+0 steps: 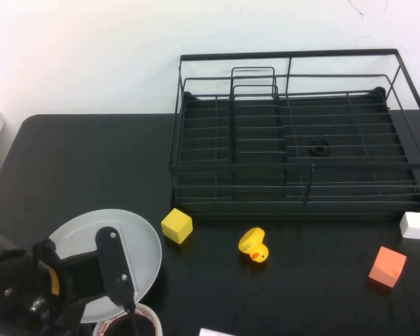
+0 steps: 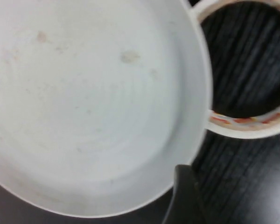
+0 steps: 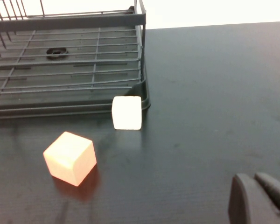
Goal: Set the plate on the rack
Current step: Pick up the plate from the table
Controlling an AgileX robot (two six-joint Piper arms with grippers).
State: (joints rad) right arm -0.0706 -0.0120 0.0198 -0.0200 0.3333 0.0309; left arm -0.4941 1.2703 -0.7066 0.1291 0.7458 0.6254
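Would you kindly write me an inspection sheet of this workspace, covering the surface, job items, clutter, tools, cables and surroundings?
Surface: black matte table.
Job's things: large round pale grey-white plate lies flat at the near left, not yet racked; big black wire dish rack stands at the far side with nothing in it.
Clutter: yellow cube, yellow rubber duck, orange cube, white cube, clear tape ring beside the plate.
Grippers: left tool open over the plate; right tool shut, above bare table near the rack's right end.
Cables: nothing seen.
Surroundings: white wall behind.
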